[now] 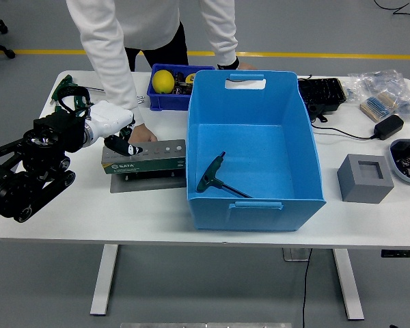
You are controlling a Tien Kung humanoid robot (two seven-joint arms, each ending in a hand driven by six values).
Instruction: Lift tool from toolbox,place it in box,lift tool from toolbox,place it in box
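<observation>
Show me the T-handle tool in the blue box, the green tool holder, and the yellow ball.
T-handle tool (210, 177): head view, on its dark green handle.
Green tool holder (150, 164): head view, on its front face.
Yellow ball (163, 80): head view, on its top surface.

The left hand (113, 123) hangs over the left end of the toolbox (145, 158), and a person's hand (142, 134) is pressed right behind it, crowding that side. The big blue box (254, 147) butts against the toolbox's right end, its tall wall standing in the path; inside, only a T-handle tool (213, 176) lies on the floor. The white table (150, 212) in front is bare.
</observation>
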